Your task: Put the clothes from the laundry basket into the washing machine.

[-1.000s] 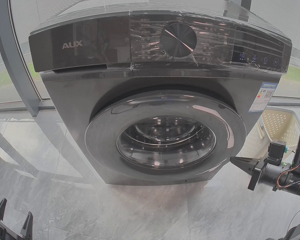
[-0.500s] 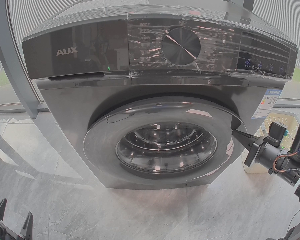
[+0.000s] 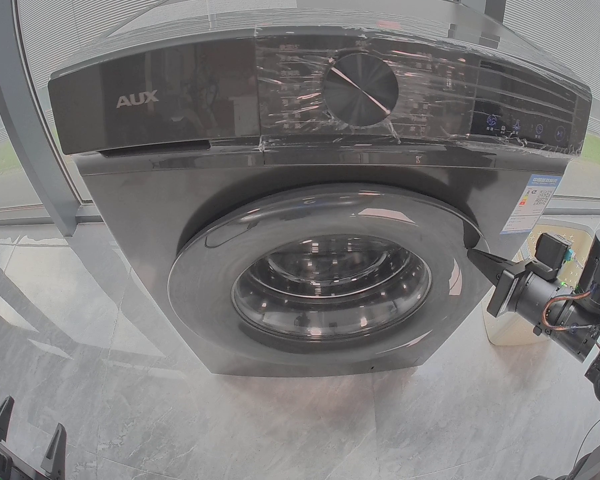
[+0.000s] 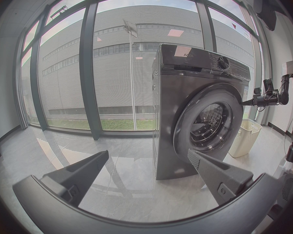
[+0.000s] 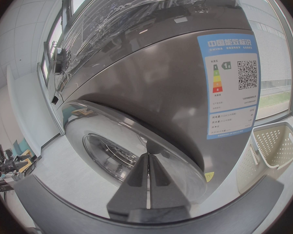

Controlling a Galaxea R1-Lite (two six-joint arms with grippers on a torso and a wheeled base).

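Grey washing machine (image 3: 313, 168) fills the head view, round door (image 3: 327, 281) shut, dial (image 3: 360, 90) at 12 o'clock above it. Right gripper (image 3: 475, 257) at the door's 3 o'clock rim, fingers pressed together, holding nothing; can't tell if the tip touches. Cream laundry basket (image 3: 507, 331) on the floor (image 3: 180, 421) at 4 o'clock of the machine, partly behind that arm. Left gripper (image 3: 32, 416) low at 7 o'clock, fingers spread, nothing held

Left wrist view: left gripper (image 4: 146, 153) spread wide over the floor, well apart from the washing machine (image 4: 179, 114). Laundry basket (image 4: 244, 137) just beside the machine. Right gripper (image 4: 245, 103) at the door edge

Right wrist view: right gripper (image 5: 148, 155) closed, tip right at the door (image 5: 120, 137) rim. Energy label (image 5: 232, 85) on the front panel, laundry basket (image 5: 276, 143) beyond it; what it holds can't be told
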